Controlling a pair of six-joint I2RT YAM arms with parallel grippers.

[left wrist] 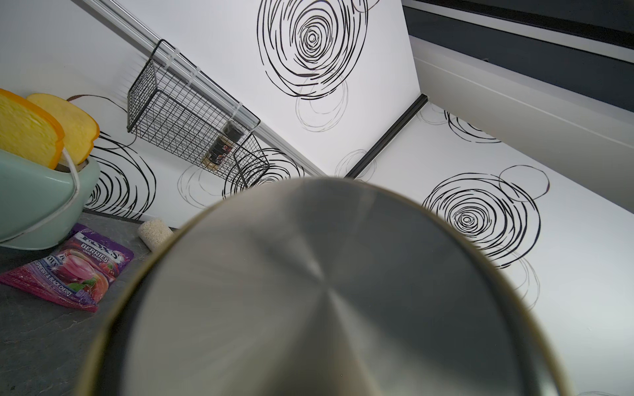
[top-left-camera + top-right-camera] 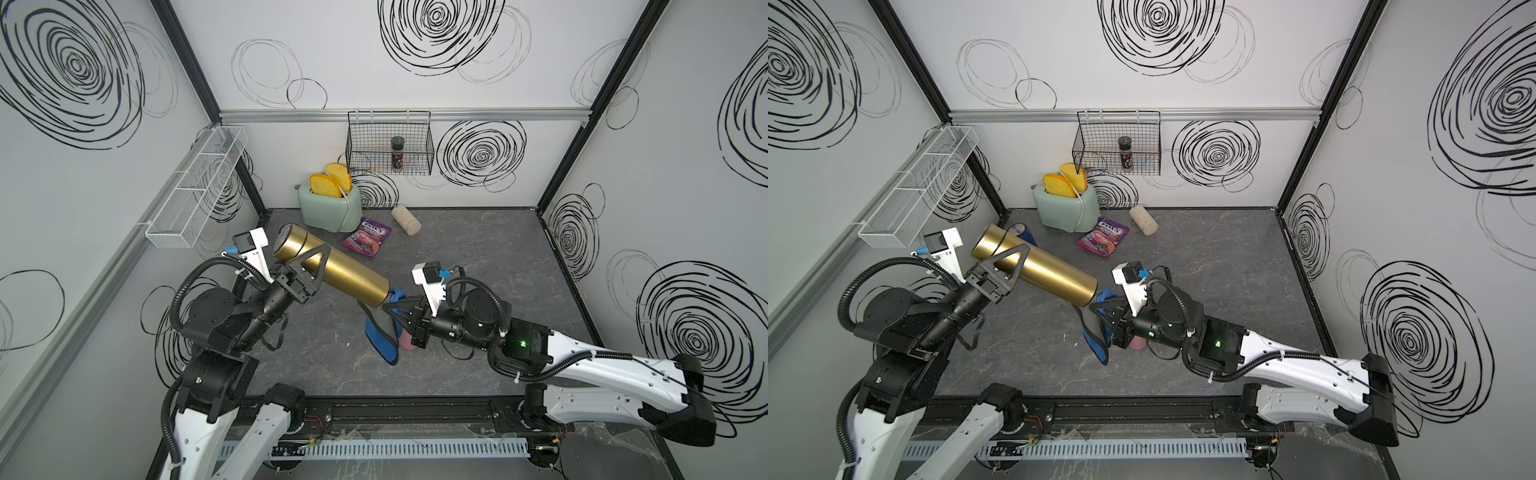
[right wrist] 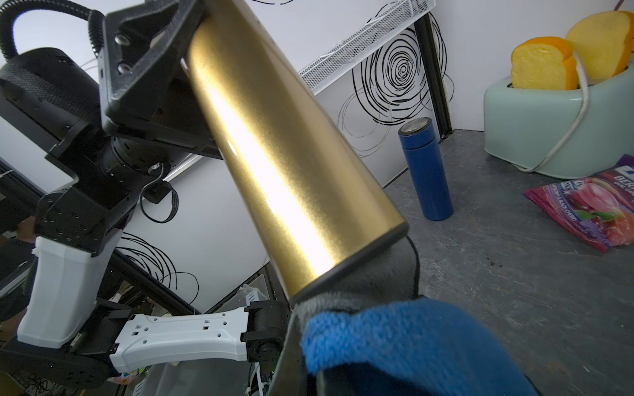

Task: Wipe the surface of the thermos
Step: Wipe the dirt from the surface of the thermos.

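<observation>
gold thermos (image 2: 353, 276): clamped tilted in left gripper (image 2: 318, 257), baring its side for wiping; right gripper (image 2: 394, 309) pinches blue cloth (image 2: 382, 345) at its lower end.

Toaster (image 2: 326, 212), candy bag (image 2: 366, 239) on tabletop (image 2: 478, 257)

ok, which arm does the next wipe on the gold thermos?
Right. The right gripper is shut on the blue-grey cloth at the lower end of the gold metal thermos; the left gripper holds that thermos tilted.
</observation>
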